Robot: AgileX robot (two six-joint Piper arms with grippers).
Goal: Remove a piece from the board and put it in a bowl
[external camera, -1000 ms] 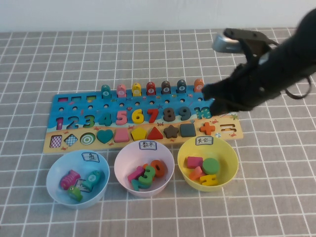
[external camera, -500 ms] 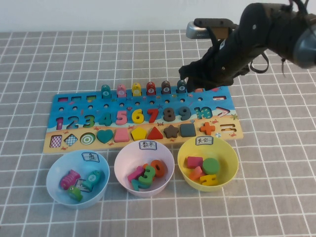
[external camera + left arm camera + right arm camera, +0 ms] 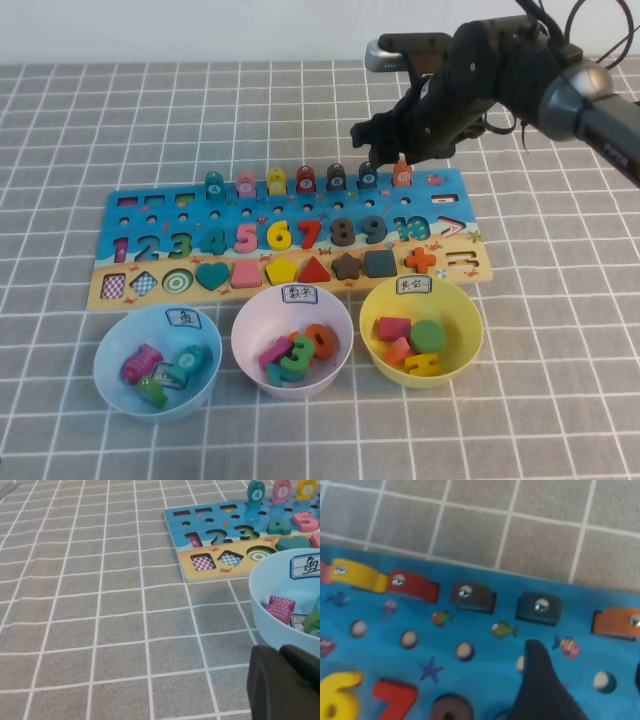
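The blue puzzle board point(image 3: 460, 186) lies mid-table with numbers, shapes and a back row of fish pegs. My right gripper point(image 3: 390, 148) hovers over that back row, near the dark blue fish point(image 3: 367, 175) and the orange fish point(image 3: 402, 173). In the right wrist view it point(image 3: 587, 680) is open and empty, with one finger point(image 3: 540, 685) above the board just in front of the dark blue fish point(image 3: 540, 607) and the orange fish point(image 3: 620, 621). My left gripper point(image 3: 282, 680) is shut and empty, low beside the blue bowl point(image 3: 270, 580); it is out of the high view.
Three bowls stand in front of the board: blue point(image 3: 110, 345) with fish pieces, pink point(image 3: 245, 325) with numbers, yellow point(image 3: 470, 320) with shapes. A grey checked cloth point(image 3: 560, 400) covers the table.
My right arm has swung from the board's right end back and to the left, and now hangs over the back row of fish pegs. No piece has moved.
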